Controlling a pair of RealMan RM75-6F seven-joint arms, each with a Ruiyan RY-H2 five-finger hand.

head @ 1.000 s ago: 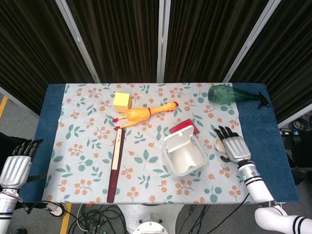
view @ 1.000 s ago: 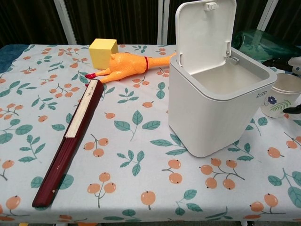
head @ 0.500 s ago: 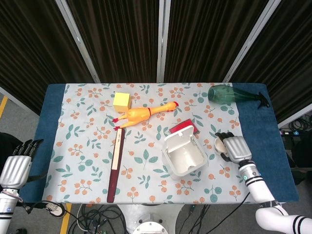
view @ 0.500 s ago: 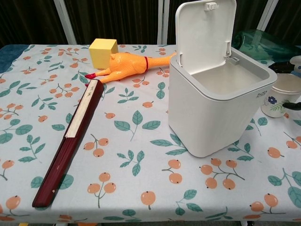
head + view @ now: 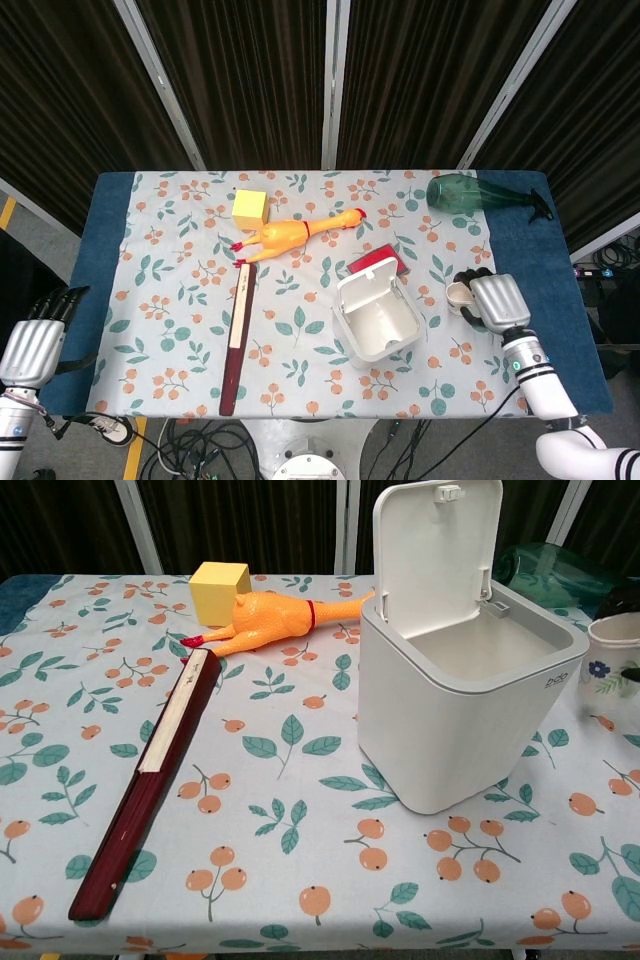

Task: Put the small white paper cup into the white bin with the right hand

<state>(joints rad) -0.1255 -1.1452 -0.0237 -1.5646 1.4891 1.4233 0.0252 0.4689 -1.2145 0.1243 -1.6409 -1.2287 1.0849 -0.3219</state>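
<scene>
The small white paper cup [image 5: 459, 296] [image 5: 611, 656], printed with a blue flower, is off the table, held by my right hand [image 5: 492, 303] just right of the white bin [image 5: 378, 318] [image 5: 463, 712]. The bin stands with its lid [image 5: 433, 544] swung up and its inside bare. In the chest view only the cup and parts of the hand's black fingers show at the right edge; the rest of the hand is out of frame there. My left hand [image 5: 33, 341] hangs off the table's left side with its fingers apart, holding nothing.
A long dark-red flat stick [image 5: 234, 340] lies left of the bin. A yellow rubber chicken [image 5: 288, 234] and a yellow cube [image 5: 249, 206] sit further back. A red box [image 5: 373, 263] lies behind the bin, and a green glass bottle [image 5: 470, 192] lies at the back right.
My right hand closed its fingers around the cup, lifted it off the cloth and drew it slightly right. The left hand stayed still.
</scene>
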